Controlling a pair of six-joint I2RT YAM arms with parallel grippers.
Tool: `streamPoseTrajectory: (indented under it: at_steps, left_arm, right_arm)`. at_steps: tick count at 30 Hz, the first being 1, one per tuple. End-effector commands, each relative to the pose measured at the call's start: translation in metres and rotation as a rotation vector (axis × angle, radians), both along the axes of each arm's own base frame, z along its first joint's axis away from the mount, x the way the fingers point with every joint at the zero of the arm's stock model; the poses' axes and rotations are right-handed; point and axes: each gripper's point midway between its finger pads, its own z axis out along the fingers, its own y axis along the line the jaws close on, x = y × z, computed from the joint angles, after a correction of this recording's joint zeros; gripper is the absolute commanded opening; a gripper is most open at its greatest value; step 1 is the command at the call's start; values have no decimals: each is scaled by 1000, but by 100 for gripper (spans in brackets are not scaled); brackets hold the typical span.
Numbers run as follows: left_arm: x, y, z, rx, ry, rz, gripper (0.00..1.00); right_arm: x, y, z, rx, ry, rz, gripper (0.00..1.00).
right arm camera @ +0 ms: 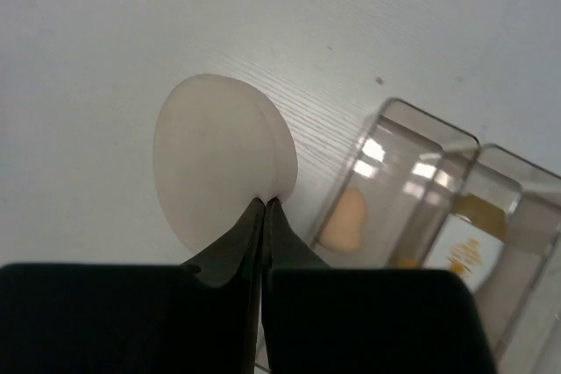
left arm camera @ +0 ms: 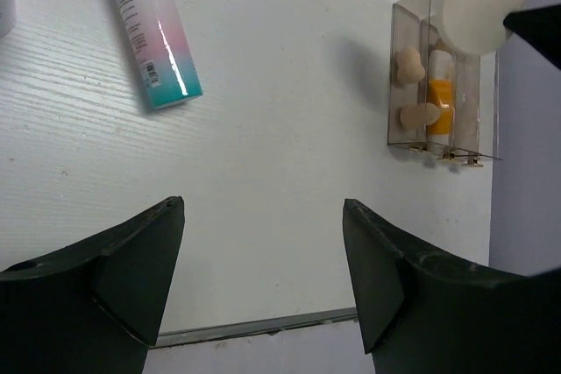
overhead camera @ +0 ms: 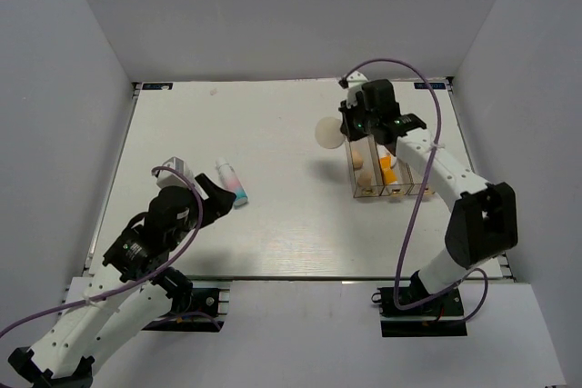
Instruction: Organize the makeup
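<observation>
My right gripper (right arm camera: 265,208) was pinched fully shut on the rim of the round cream powder puff, the two fingertips meeting on its lower edge so that the disc stood out beyond them. From above, the powder puff sat just beside the far left corner of the clear box (overhead camera: 356,174), with my right gripper (overhead camera: 346,129) reaching over the box's far end. Two beige sponges (left arm camera: 408,66) lay one behind the other in the box's left compartment, and the orange tube (left arm camera: 440,102) lay in the middle one. My left gripper (left arm camera: 263,208) hung wide open over the left half of the table (overhead camera: 291,233), holding nothing and touching nothing. The white-pink-blue tube (left arm camera: 153,32) lay flat on the table just ahead of it, well apart from the box, and a white piece (overhead camera: 178,168) lay close to the tube's left.
</observation>
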Motion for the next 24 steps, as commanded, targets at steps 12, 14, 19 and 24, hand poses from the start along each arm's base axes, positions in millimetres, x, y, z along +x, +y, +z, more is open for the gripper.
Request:
streamPoseTrajectory:
  at_steps: [12, 14, 19, 24]
  left_arm:
    - [4, -11, -6, -2, -19, -50, 83]
    - [4, -11, -6, -1, -19, -49, 83]
    - [2, -10, -8, -3, -12, -46, 83]
    - [1, -9, -10, -3, -8, -45, 83]
  right_arm:
    - [19, -126, -34, -184, 17, -277, 0]
    - [26, -127, -42, -180, 38, -272, 0]
    - [38, -123, -56, -155, 85, -259, 0]
    - [42, -114, -70, -142, 115, -224, 0]
